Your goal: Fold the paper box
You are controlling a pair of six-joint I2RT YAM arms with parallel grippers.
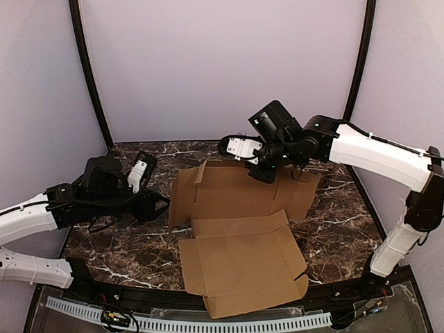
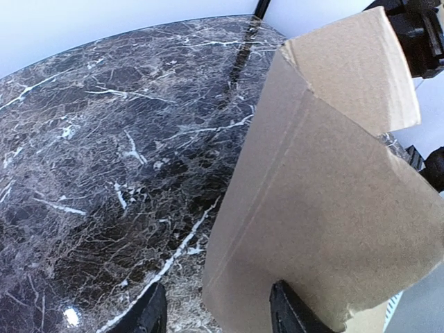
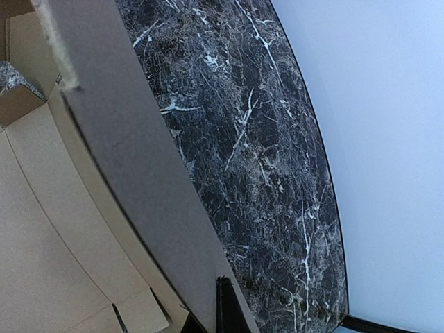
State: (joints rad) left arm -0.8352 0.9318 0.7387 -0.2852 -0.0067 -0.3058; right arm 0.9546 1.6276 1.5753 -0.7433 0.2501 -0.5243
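One creased brown paper box (image 1: 239,243), marble tabletop (image 1: 125,243)

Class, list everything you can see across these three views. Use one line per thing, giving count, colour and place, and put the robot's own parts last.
paper box: one, plain brown, a partly folded sheet mid-table, far panel raised.
table: one, dark marble with white veins, under everything.
walls: three, pale lilac, at the back and both sides.
poles: two, black, at the far corners.
slotted strip: one, white, along the near edge.
left arm: one, white and black, reaching in from the left; jaws open at the sheet's left edge.
right arm: one, white and black, reaching in from the right; jaws shut on the raised far panel.
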